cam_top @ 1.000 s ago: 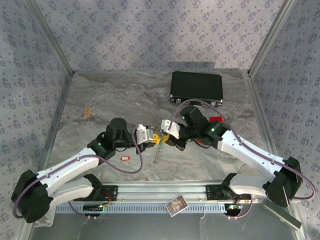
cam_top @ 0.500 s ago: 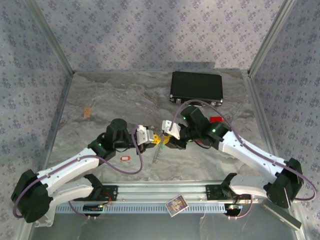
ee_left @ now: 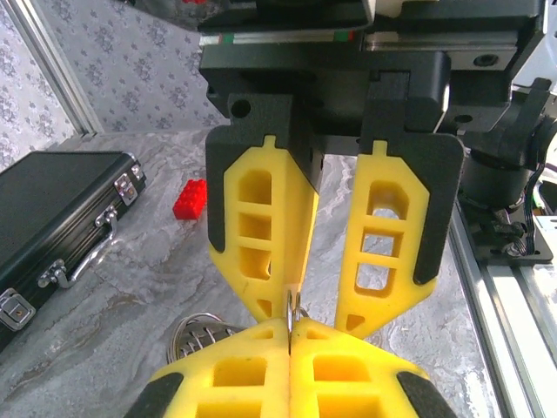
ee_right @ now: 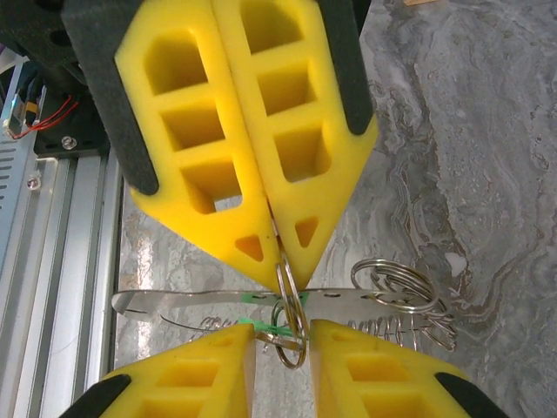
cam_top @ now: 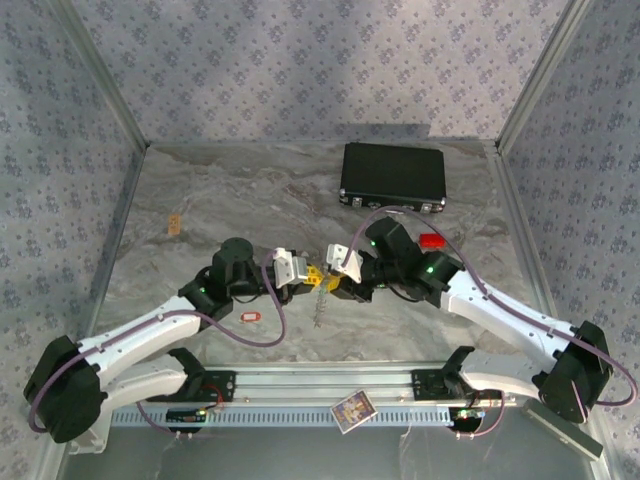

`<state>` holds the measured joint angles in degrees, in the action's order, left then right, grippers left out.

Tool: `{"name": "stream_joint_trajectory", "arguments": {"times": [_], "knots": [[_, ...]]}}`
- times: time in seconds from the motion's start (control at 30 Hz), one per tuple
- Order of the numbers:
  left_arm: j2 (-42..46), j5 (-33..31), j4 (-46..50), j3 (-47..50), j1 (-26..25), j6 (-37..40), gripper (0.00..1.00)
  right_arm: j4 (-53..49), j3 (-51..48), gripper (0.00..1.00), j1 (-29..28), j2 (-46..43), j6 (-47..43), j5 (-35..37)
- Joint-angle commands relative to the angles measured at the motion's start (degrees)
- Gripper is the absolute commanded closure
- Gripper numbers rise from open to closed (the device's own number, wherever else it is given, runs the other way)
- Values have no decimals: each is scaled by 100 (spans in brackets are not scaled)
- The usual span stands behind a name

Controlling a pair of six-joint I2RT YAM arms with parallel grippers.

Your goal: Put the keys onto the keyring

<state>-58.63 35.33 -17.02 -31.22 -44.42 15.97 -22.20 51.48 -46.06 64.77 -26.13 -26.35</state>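
Right claw (ee_right: 285,336) newly ajar, keyring (ee_left: 293,308) upright

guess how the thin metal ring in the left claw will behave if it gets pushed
Probably stiff: the ring shows a clean curve though the left claw pinches it. Likely slippery and apt to twist, being thin bare wire between two narrow tips. The linked rings beside it look loose and would probably swing.

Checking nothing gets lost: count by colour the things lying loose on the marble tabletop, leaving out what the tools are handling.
Black: 1, the case
Red: 2, the toy brick and the red key tag
Tan: 1, a small piece
Total: 4
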Motion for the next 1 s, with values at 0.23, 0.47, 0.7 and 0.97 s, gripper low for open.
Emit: {"name": "stream_joint_trajectory", "arguments": {"times": [0.23,0.47,0.7,0.97], "knots": [[2,198,-416,33,-40,-84,100,164,-138,72,6,-340,48,197],[9,299,-486,29,-36,-159,100,451,-230,81,-6,-380,133,-79],[44,317,-670,115,-37,-258,100,592,-205,89,-8,-291,171,-106],[103,-111,-45,-14,-38,-70,78,451,-86,100,-9,-202,103,0]]}}
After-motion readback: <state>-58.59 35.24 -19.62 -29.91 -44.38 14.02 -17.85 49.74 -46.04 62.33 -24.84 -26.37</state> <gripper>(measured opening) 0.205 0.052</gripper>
